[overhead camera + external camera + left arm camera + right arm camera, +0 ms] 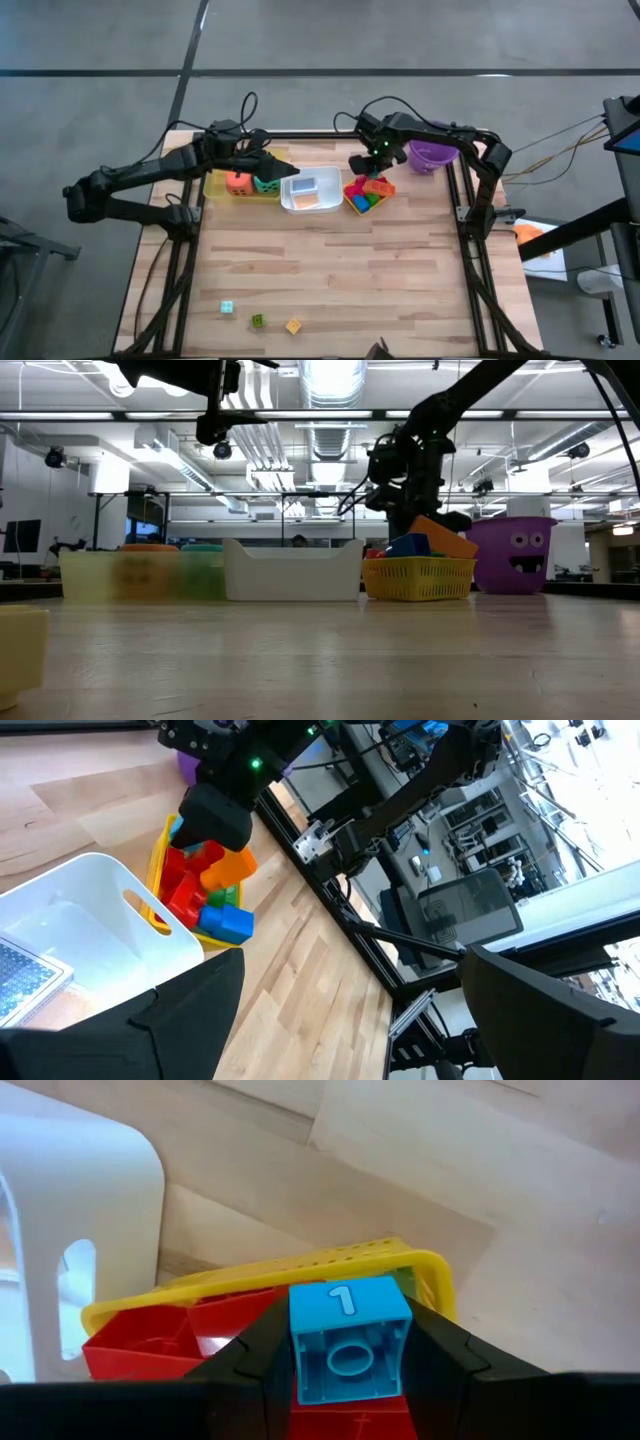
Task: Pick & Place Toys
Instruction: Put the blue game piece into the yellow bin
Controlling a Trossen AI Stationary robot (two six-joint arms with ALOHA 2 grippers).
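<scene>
Your right end effector (350, 1355) is closed narrow on a light blue block (349, 1340); the two dark fingers press its two opposite sides. The face with a white "1" on it is in plain view of the wrist camera, and the hollow side with the round tube looks back at that camera. The block is about as wide as it is long, so I cannot give you a long axis.

Just under and beyond this block you see the yellow basket (300, 1270), with red blocks (175, 1335) inside it. In the high view the right end effector (362, 162) hangs over the far edge of this basket (352, 204), between the white tray (290, 203) and the purple bucket (432, 155).

Your left end effector (350, 1010) stands wide and holds nothing. In the high view it is above the yellow tray (215, 186), where the orange die (238, 182) and the teal die (267, 183) sit side by side.

Three small blocks lie well apart from both arms, near the front edge of the bench (330, 270): a teal block (227, 308), a green block (257, 320) and a yellow block (293, 326).
</scene>
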